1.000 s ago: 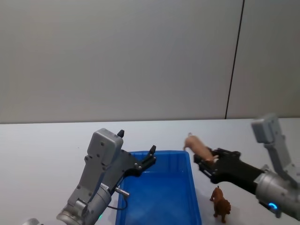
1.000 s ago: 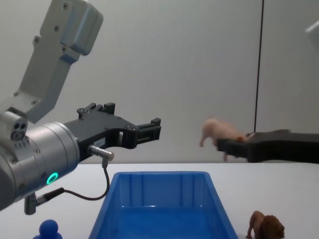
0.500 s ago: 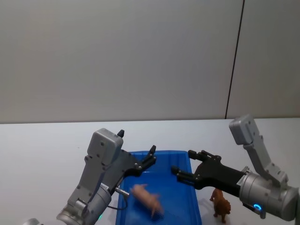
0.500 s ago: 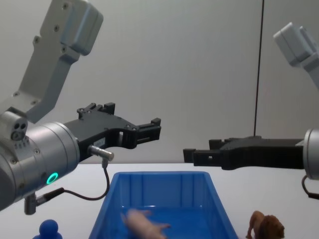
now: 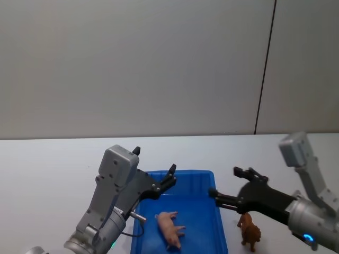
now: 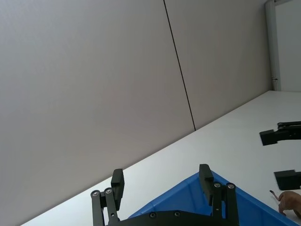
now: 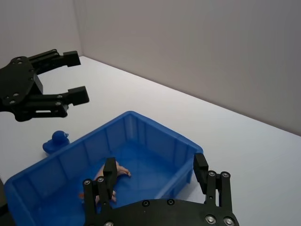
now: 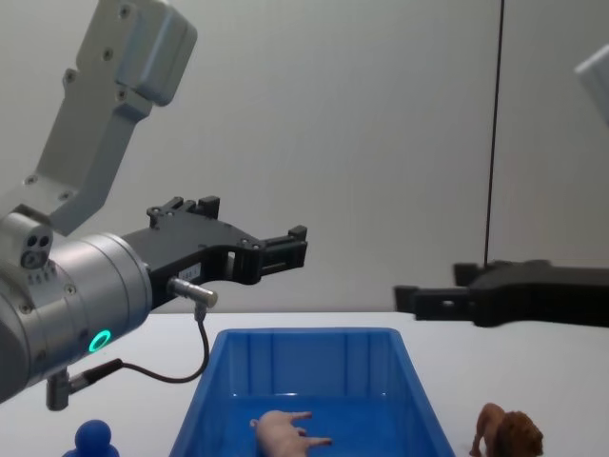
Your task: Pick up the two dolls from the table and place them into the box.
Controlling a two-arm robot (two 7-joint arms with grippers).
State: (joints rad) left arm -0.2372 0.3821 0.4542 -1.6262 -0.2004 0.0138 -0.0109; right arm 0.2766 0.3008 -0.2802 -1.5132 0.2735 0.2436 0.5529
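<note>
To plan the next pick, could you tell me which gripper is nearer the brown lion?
Right. The right gripper hovers open above the lion, at the right side of the box; the left gripper hangs open over the box's far left rim.

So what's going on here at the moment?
The pink pig lies on its side inside the blue bin. The right gripper hangs open and empty, raised beside the bin's right wall. The brown lion stands on the table just right of the bin, not yet picked up. The left gripper hovers open over the bin's left side, and a blue figure sits on the table left of the bin.
</note>
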